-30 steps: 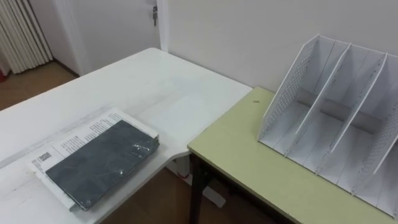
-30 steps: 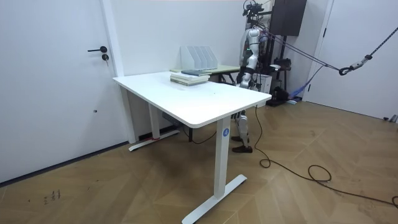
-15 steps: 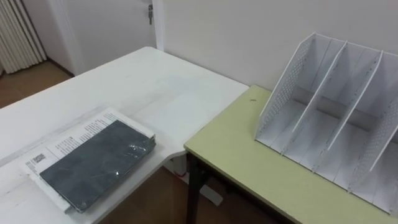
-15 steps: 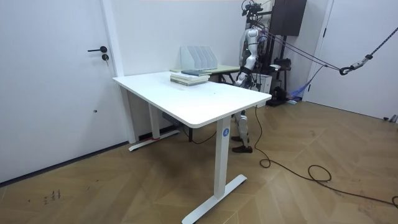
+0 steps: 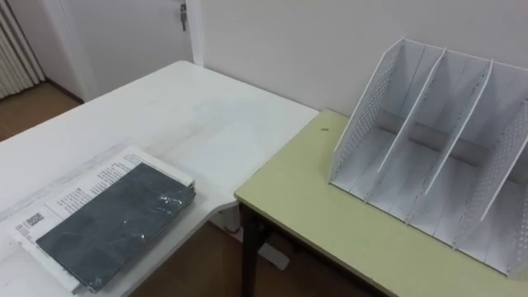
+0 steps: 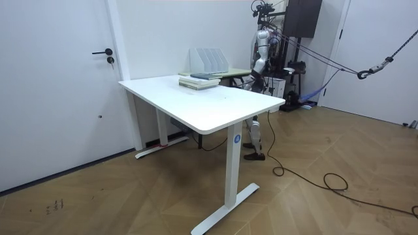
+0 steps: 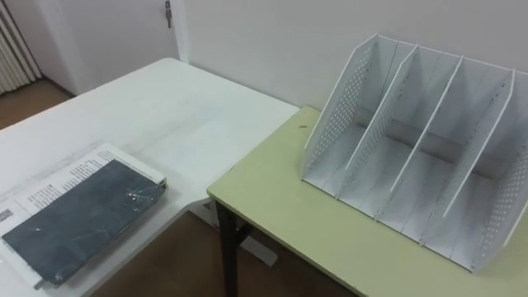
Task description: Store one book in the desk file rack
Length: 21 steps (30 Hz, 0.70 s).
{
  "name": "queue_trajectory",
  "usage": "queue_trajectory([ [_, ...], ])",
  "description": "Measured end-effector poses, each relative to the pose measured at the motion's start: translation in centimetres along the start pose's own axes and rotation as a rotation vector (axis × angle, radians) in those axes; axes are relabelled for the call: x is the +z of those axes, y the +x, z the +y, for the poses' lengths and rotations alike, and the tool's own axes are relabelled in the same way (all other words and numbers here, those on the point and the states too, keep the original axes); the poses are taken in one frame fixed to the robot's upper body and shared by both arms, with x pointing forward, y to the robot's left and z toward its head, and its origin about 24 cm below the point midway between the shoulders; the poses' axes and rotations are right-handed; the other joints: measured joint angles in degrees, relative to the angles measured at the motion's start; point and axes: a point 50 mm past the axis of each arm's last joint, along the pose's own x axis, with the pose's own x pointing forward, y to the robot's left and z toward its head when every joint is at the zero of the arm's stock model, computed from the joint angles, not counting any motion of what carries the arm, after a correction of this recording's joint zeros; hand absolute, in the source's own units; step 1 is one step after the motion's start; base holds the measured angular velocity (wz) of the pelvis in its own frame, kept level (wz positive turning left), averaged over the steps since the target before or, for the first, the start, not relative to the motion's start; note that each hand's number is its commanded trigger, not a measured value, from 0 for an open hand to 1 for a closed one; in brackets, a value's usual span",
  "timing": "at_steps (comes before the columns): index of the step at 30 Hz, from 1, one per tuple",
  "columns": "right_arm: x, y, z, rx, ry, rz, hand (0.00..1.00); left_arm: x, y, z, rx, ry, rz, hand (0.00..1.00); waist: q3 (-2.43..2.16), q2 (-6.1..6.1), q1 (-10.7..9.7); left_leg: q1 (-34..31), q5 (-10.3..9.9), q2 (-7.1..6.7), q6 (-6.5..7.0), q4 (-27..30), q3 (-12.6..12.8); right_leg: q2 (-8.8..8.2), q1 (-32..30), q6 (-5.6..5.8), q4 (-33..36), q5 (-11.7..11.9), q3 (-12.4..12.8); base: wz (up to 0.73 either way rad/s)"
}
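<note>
A dark grey book [image 5: 115,224] lies flat on top of a white printed book [image 5: 91,177], near the front corner of the white table [image 5: 198,115]. The white file rack [image 5: 429,157] stands on the green desk [image 5: 305,206] against the wall, and its slots hold nothing. The same stack of books [image 6: 199,80] and rack [image 6: 209,60] show in the room view. There I stand behind the two tables, facing them. My left hand [image 6: 251,81] hangs low beside the white table, too small to read.
The white table's edge and the green desk meet, with bare floor in front of where they touch. A wall rises behind the rack, and a door [image 5: 124,33] is at the far left. A dark stand [image 6: 302,39] rises behind me.
The whole eye view has slid, so books and rack sit further left in the picture: my head has turned right. Books and rack have not moved on the tables.
</note>
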Motion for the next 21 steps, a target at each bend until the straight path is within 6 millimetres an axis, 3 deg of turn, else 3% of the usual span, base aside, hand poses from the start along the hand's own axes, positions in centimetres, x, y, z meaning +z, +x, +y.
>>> queue_trajectory([
  [10,0.1,0.0,0.0,-0.016,-0.042,-0.005,0.0,4.1,-0.7,3.6,0.164,0.079,-0.165,0.0,0.13,-0.08,-1.43,-0.33,0.01,0.0,0.01,-0.1,-0.06,0.05,-0.35,0.02,-0.41,0.09,0.04,0.0],
  [15,0.3,0.0,0.0,-0.014,-0.048,-0.022,0.0,8.1,-2.5,6.0,0.296,0.154,-0.355,0.0,0.11,-0.13,-1.6,-0.31,0.01,0.02,0.01,-0.49,0.01,0.21,-0.38,0.01,-0.31,0.2,0.15,0.0],
  [21,0.4,0.1,0.3,-0.004,-0.056,-0.034,0.0,10.9,-4.8,8.1,0.419,0.173,-0.496,0.0,0.13,-0.24,-1.94,-0.16,0.02,0.02,0.0,-0.79,-0.53,0.22,0.28,0.01,-0.49,0.2,-0.18,0.04],
])
